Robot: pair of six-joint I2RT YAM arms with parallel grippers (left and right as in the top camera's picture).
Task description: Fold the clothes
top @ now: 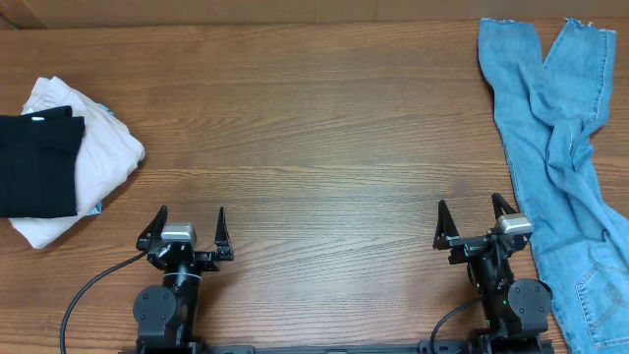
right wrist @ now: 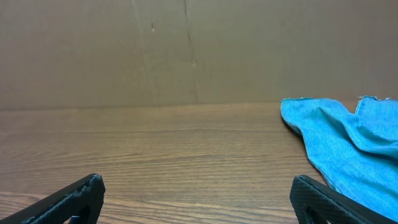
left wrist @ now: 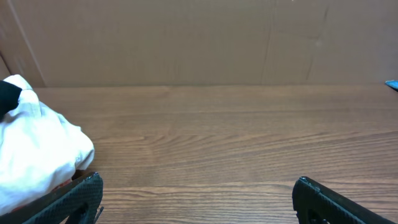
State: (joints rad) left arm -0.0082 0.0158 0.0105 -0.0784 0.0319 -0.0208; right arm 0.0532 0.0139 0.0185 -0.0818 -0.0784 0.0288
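While the jeans (top: 565,167) lie crumpled lengthwise along the table's (top: 314,128) right side, hems away from you, your right gripper (top: 470,208) sits just beside them on their left, spread wide, holding nothing. Your left gripper (top: 192,212) is equally spread; a white garment (top: 108,152) with a black garment (top: 39,162) on it lies at the far left.
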